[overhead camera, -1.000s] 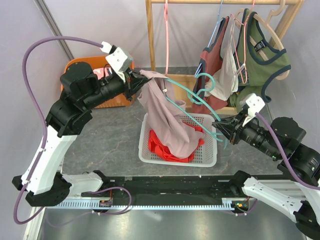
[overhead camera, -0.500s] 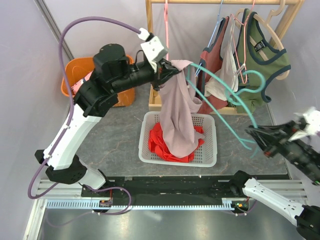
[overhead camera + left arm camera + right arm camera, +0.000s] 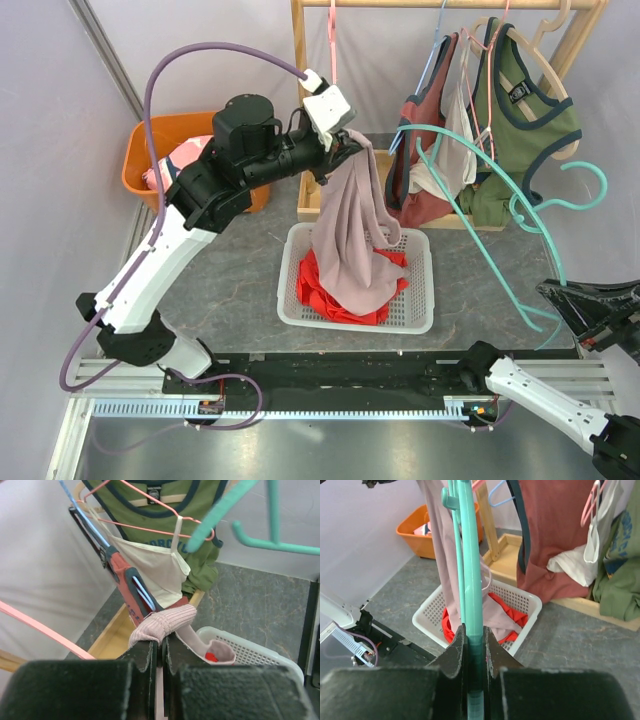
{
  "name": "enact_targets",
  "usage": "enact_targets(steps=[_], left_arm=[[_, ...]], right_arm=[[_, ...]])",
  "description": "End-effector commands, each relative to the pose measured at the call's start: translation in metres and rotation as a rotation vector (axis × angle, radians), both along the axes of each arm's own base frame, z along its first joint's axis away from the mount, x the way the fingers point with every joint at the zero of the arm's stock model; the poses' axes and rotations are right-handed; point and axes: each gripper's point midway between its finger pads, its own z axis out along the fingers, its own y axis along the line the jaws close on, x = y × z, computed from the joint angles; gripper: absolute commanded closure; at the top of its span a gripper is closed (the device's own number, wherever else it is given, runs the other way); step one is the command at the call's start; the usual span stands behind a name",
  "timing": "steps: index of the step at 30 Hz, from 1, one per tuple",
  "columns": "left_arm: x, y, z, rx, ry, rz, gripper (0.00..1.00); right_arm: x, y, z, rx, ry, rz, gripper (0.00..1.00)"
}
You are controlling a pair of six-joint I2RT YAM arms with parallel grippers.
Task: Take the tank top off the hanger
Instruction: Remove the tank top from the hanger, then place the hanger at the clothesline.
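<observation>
Left gripper (image 3: 161, 647) jaws were pressed together on a bunched fold of the mauve ribbed tank top (image 3: 350, 235); only a thin seam showed between the fingers in the wrist view. Right gripper (image 3: 474, 636) jaws were clamped on the teal hanger (image 3: 470, 560), pinching one bar of it between them.

We noted the left arm raised over the middle of the table, holding the tank top up by its top end just in front of the wooden rack (image 3: 300, 90). The garment hung down from the gripper. Its lower part lay piled in the white basket (image 3: 400, 318), on top of a red garment (image 3: 318, 290).

We recorded the hanger over on the right side, tilted, with its hook toward the far right and one arm arching toward the rack. In the overhead view it stood apart from the tank top, with a gap between its upper tip and the hanging cloth. From the right wrist camera the hanger crossed in front of the tank top, so we could not judge contact from that view.

On the rack hung a green sleeveless top (image 3: 520, 110) with navy trim, a rust-red garment (image 3: 428, 115) and a white garment (image 3: 150, 565). An orange bin (image 3: 145, 150) holding cloth sat at far left.
</observation>
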Motion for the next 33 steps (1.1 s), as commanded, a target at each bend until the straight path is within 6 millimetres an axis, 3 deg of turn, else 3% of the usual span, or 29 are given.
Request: enact_targets(steps=[1, 4, 8, 14, 19, 21, 25, 27, 28, 29, 30, 33], left_arm=[[-0.038, -0.019, -0.026, 0.065, 0.021, -0.196, 0.98], [-0.081, -0.032, -0.058, 0.158, 0.054, -0.376, 0.98], [-0.106, -0.031, -0.095, 0.285, 0.015, -0.443, 0.98], [-0.075, -0.02, -0.171, 0.452, 0.071, -0.267, 0.98], [-0.082, -0.007, -0.222, 0.559, 0.117, -0.298, 0.98], [-0.075, 0.003, -0.248, 0.637, 0.116, -0.261, 0.98], [-0.046, 0.008, -0.281, 0.7, 0.188, -0.085, 0.97], [-0.051, 0.007, -0.291, 0.737, 0.262, -0.097, 0.83], [-0.053, 0.006, -0.299, 0.754, 0.295, -0.106, 0.29], [-0.058, 0.004, -0.311, 0.767, 0.339, -0.122, 0.1], [-0.062, 0.007, -0.325, 0.789, 0.364, -0.135, 0.01], [-0.065, 0.013, -0.354, 0.812, 0.384, -0.128, 0.01]], right_arm=[[0.017, 0.003, -0.001, 0.015, 0.069, -0.076, 1.0], [0.033, 0.01, 0.002, -0.013, 0.056, -0.099, 1.0], [0.056, 0.021, 0.0, -0.063, 0.063, -0.134, 1.0], [0.082, 0.028, 0.007, -0.09, 0.084, -0.212, 1.0], [0.086, 0.019, 0.016, -0.081, 0.095, -0.279, 1.0], [0.087, 0.018, 0.018, -0.072, 0.096, -0.29, 1.0], [0.09, 0.016, 0.023, -0.065, 0.092, -0.312, 1.0], [0.098, 0.022, 0.021, -0.09, 0.106, -0.315, 1.0], [0.099, 0.023, 0.024, -0.094, 0.107, -0.316, 1.0], [0.108, 0.03, 0.022, -0.116, 0.125, -0.318, 1.0], [0.11, 0.033, 0.02, -0.133, 0.143, -0.32, 1.0], [0.122, 0.04, 0.023, -0.158, 0.171, -0.342, 1.0]])
